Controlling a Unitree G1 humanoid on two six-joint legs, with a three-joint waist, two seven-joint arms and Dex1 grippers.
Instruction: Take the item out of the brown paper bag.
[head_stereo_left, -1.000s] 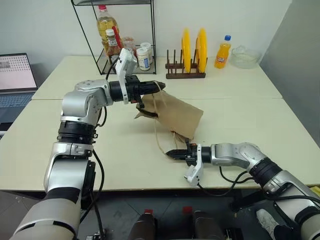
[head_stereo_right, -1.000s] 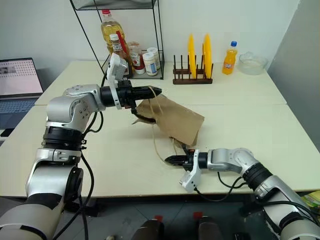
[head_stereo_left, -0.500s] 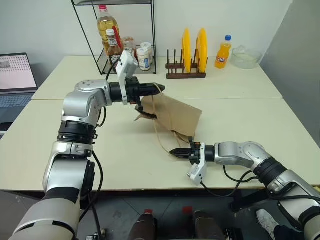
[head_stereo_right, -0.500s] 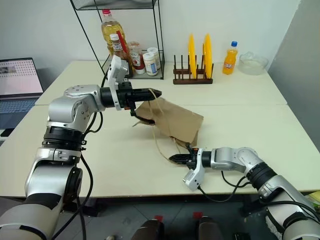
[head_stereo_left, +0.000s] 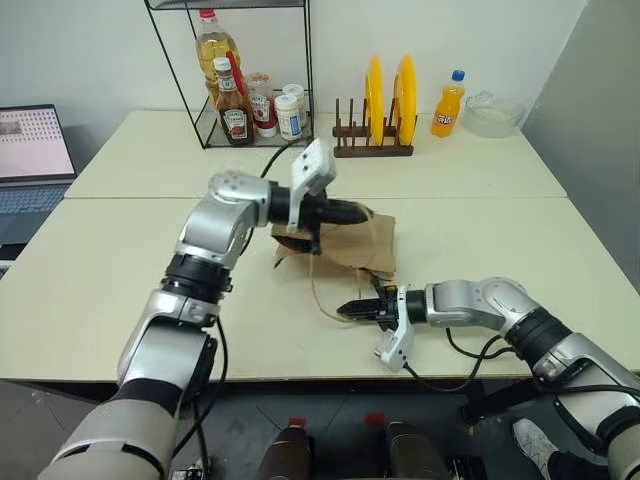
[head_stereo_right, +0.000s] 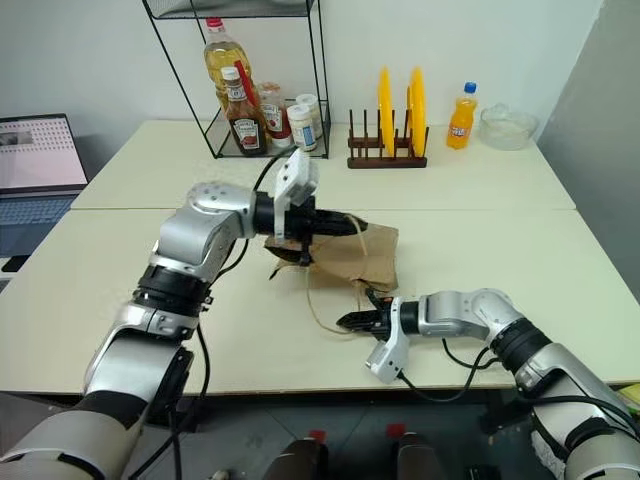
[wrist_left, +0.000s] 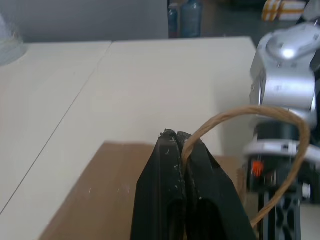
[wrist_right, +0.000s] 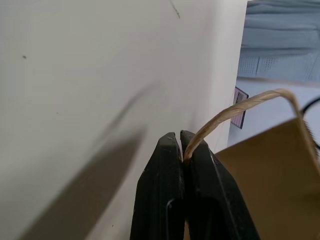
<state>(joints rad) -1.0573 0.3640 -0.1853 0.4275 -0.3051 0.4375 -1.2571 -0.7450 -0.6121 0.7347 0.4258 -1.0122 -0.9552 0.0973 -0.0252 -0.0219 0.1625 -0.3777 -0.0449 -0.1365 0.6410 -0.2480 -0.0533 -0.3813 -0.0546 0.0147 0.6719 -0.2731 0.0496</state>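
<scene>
1. Now, your left gripper (head_stereo_left: 362, 212) sits just right of the frame's centre in the left eye view, fingers pressed together on a thin tan cord handle (wrist_left: 260, 116) of the creased brown kraft paper bag (head_stereo_left: 350, 244), above the bag's mouth end.
2. Your right gripper (head_stereo_left: 345, 310) is low and right of centre, its black fingers likewise clamped on the other tan cord handle (wrist_right: 235, 112), close to the table's near edge.
3. The bag lies slumped on the pale cream table (head_stereo_left: 480, 250) between the two grippers, its mouth towards the picture's left.
4. You cannot see the small cola bottle; judging by the bag's shape and the task, it is probably inside.
5. To do this step well, spread the two handles apart gently so the mouth opens, and keep both cords taut without jerking, since thin cord could slip or tear the paper.
6. Tip the closed end up only slowly, so the bottle slides out onto bare table, away from the dark wooden plate rack with yellow plates (head_stereo_left: 372, 140) at the upper middle.
</scene>
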